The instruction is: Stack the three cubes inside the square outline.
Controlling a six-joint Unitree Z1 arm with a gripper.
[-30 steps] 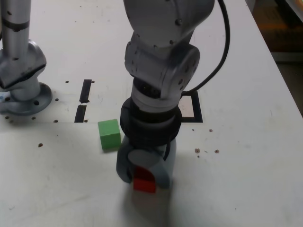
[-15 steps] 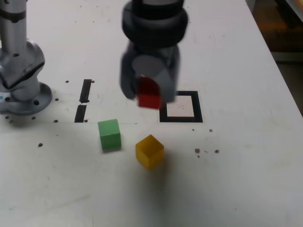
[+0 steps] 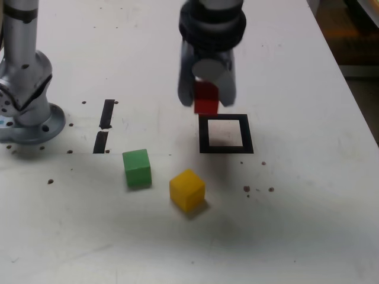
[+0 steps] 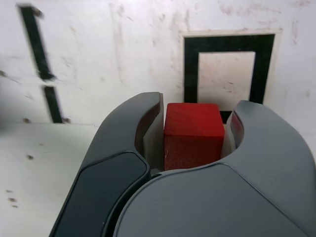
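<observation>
Your gripper (image 4: pixel 193 131) has its jaws pinching the red cube (image 4: pixel 193 133), off the table (image 3: pixel 296 207); the jaws hide its sides, and motion blur softens both in the exterior view. There, taking the square outline (image 3: pixel 204 135) as your clock's centre, the red cube shows near eleven o'clock, the yellow cube (image 3: pixel 187 190) at seven, the green cube (image 3: pixel 137 168) at eight. The wrist view shows smooth, matte red faces; the jaws cover part of the outline's thick black border.

Looking down from outside, farther back, across the tabletop (image 3: pixel 308 201); peering from the wrist, close past the claw (image 4: pixel 200 113); sharing the square outline (image 4: pixel 191 69).
</observation>
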